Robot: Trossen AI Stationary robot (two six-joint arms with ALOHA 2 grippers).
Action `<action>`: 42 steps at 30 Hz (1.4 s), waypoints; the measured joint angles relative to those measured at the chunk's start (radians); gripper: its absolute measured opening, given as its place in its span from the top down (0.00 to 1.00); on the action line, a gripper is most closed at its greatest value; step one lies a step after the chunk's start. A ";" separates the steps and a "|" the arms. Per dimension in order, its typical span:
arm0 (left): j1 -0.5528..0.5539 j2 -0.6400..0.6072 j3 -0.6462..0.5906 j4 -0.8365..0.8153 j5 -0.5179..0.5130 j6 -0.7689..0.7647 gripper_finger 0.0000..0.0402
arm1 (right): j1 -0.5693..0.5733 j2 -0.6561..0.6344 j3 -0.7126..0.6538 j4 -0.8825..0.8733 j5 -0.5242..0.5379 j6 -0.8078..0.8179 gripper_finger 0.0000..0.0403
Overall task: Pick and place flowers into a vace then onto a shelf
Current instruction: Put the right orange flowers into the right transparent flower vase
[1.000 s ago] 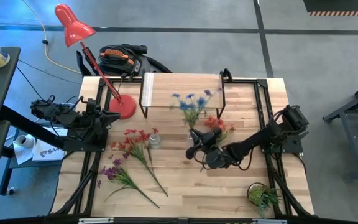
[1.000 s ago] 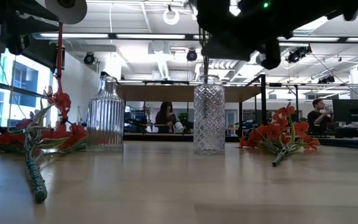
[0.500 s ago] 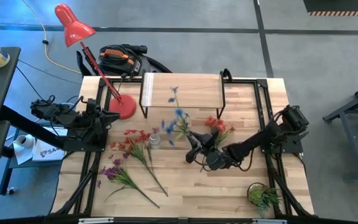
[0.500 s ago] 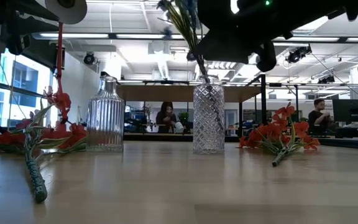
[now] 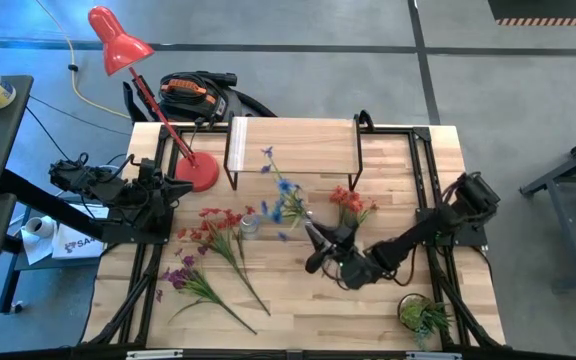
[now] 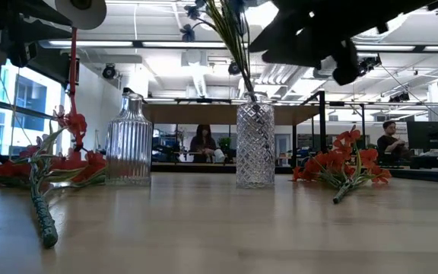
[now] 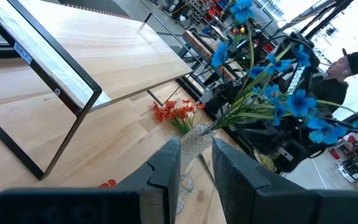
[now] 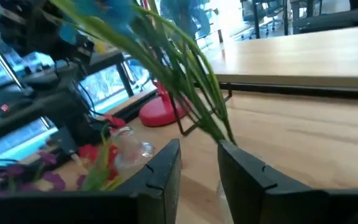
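A spray of blue blossoms on thin green stems [image 5: 283, 195] stands tilted in a cut-glass vase [image 6: 255, 144] near the table's middle, just before the low wooden shelf with black legs [image 5: 292, 141] at the far edge. The right gripper [image 5: 315, 250] hovers beside the vase, fingers parted, holding nothing. Orange flowers [image 5: 349, 205] lie nearby; red [image 5: 218, 228] and purple sprays [image 5: 190, 281] lie toward the left edge beside a ribbed clear bottle [image 6: 128, 141]. The left gripper [image 5: 181, 188] waits open at the left edge.

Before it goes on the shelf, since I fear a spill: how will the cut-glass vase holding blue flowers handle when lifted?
The cut-glass vase is tall and narrow, so it may tip if nudged high. Its blue flowers lean to one side, probably pulling it that way. The faceted glass likely aids grip yet looks breakable.
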 joint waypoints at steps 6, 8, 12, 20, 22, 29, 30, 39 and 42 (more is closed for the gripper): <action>0.000 0.000 0.000 0.000 0.003 0.000 0.68 | 0.046 -0.001 0.000 -0.125 -0.047 0.219 0.75; 0.000 0.000 0.000 0.000 0.003 -0.002 0.68 | 0.021 -0.001 0.000 -0.117 -0.133 0.284 0.75; 0.000 0.000 0.000 0.000 0.001 -0.002 0.68 | -0.030 -0.005 0.002 -0.104 -0.285 0.355 0.75; 0.000 0.000 0.000 0.000 -0.001 -0.002 0.68 | -0.014 -0.006 0.005 -0.353 -0.559 0.574 0.76; 0.000 0.000 0.000 0.000 -0.001 -0.002 0.68 | 0.002 -0.006 0.005 -0.419 -0.629 0.618 0.76; 0.000 0.000 0.000 0.000 0.005 -0.003 0.68 | 0.083 -0.007 0.004 -0.717 -0.989 0.841 0.76; 0.000 0.000 0.000 0.000 0.005 -0.003 0.68 | 0.103 -0.011 0.004 -0.740 -0.999 0.872 0.76; 0.000 0.000 0.000 -0.001 0.003 -0.003 0.68 | 0.071 -0.061 0.004 -0.933 -0.986 1.054 0.76; 0.000 0.000 0.000 -0.001 0.003 -0.003 0.68 | 0.021 -0.129 0.001 -0.903 -0.920 0.941 0.76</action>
